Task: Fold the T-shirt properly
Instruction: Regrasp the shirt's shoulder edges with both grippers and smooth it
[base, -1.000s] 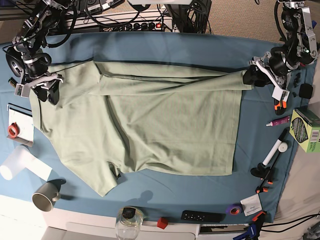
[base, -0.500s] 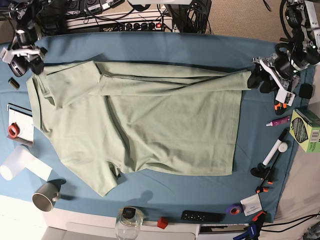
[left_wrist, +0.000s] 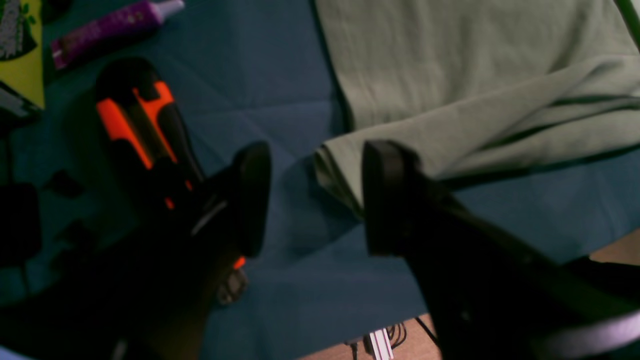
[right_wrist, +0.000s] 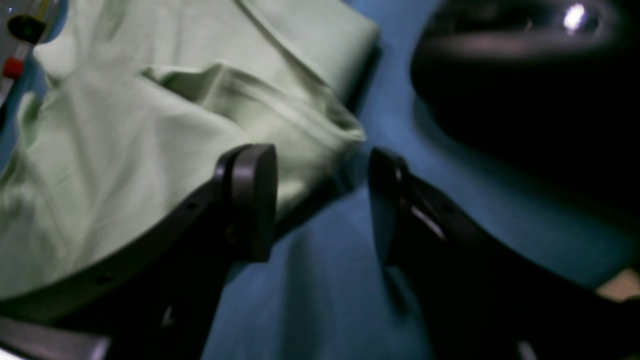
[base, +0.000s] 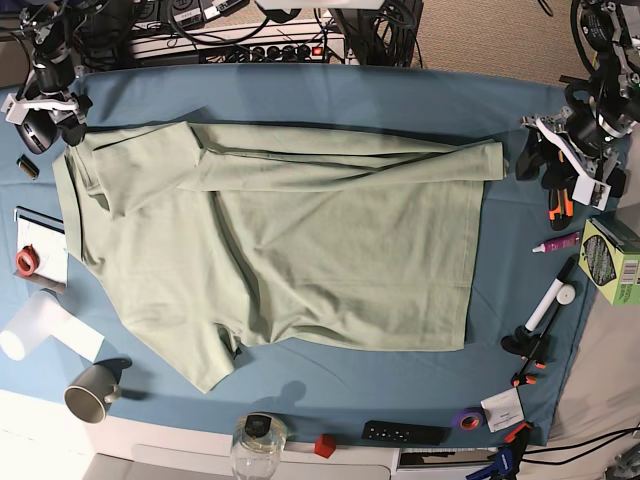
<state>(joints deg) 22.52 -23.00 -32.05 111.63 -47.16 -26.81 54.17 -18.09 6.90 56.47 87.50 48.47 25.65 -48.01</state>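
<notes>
Both sets of jaws stand partly open and hold nothing. The left gripper (left_wrist: 315, 200) hangs beside the folded hem corner of the T-shirt (base: 290, 240), over the teal tabletop cloth (base: 300, 95), near an orange-black tool (left_wrist: 140, 125). The right gripper (right_wrist: 322, 200) hangs just off the collar-end corner. The T-shirt lies spread across the tabletop, its far edge folded over.

— Where does the pale sage-green cotton T-shirt (base: 280, 245) lie?
— Spread across the teal-blue table cloth (base: 330, 95), sleeve towards the grey ceramic mug (base: 92, 390).
— And the grippers?
— Beyond its far corners (neither touching it): right gripper (base: 62, 112), left gripper (base: 545, 165).
</notes>
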